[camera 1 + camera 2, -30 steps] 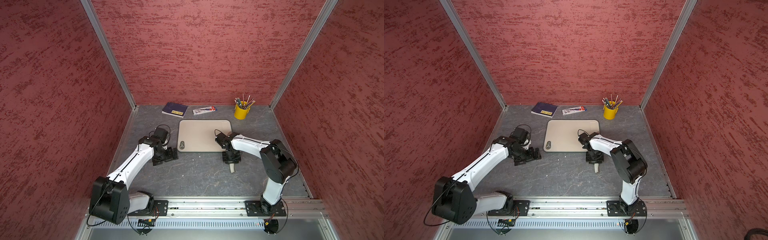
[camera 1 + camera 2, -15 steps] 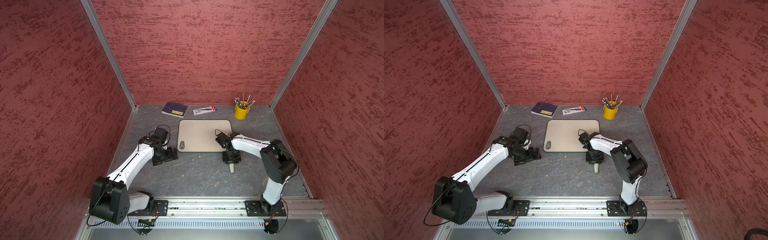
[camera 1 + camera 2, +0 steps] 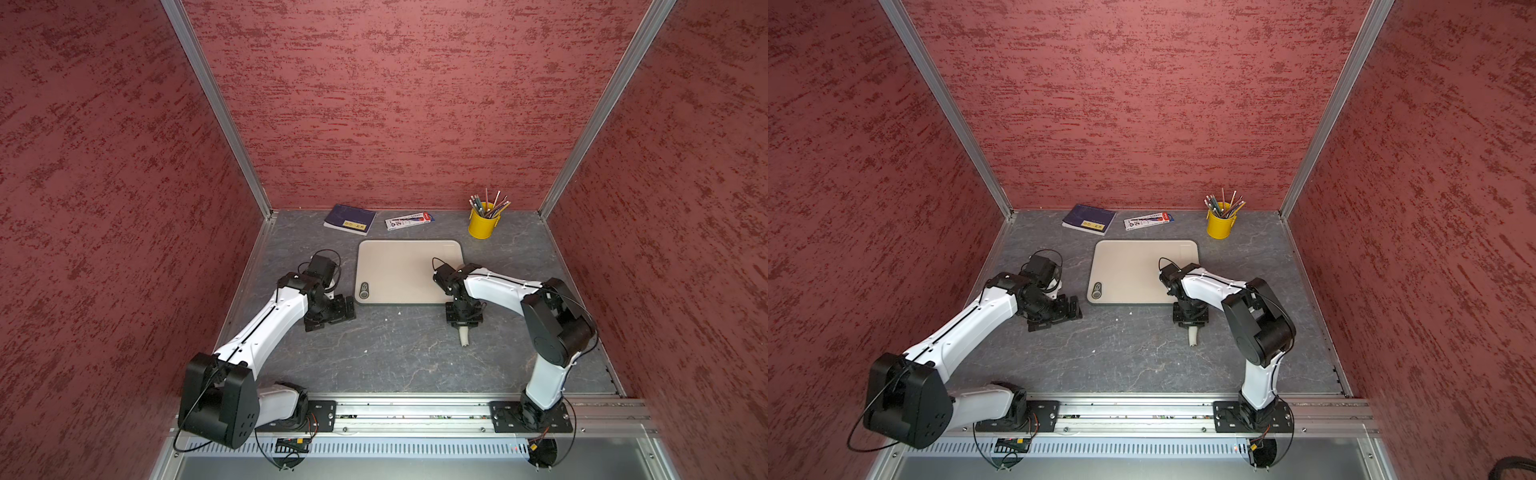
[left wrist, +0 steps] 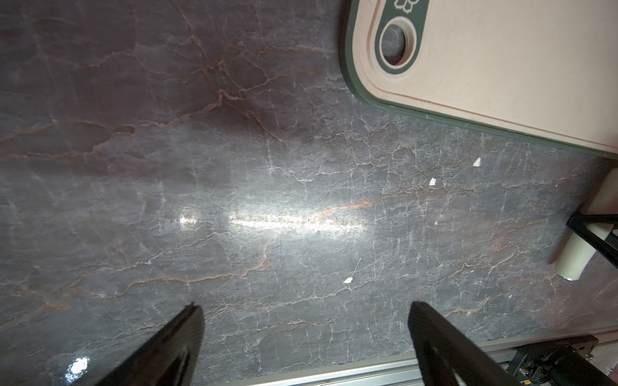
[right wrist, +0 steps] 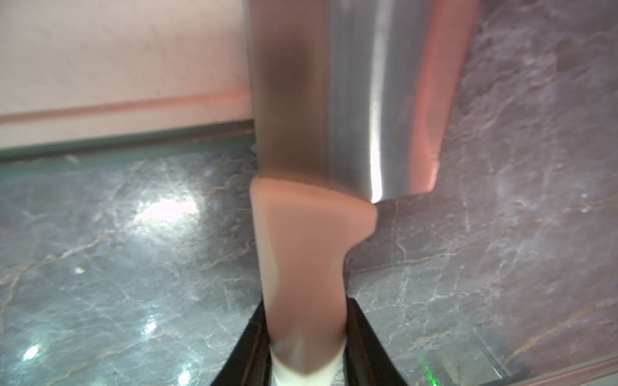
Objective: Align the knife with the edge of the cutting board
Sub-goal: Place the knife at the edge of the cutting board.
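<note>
I am clamping the right gripper (image 5: 306,337) shut on the knife (image 5: 301,254) handle, to steer the blade by the wrist. Just ahead of those jaws the blade is crossing the board (image 5: 117,67) at its near rim (roughly along its side edge, I judge). The left gripper (image 4: 304,317) is hanging open over bare table (image 4: 234,167). Farther off, booklet (image 3: 350,219) and pencil cup (image 3: 482,226) are sitting clear.

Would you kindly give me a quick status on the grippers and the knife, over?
Left gripper open, over table. Right gripper shut on knife handle; blade crosses cutting board near edge. Small white flecks on table nearby.
</note>
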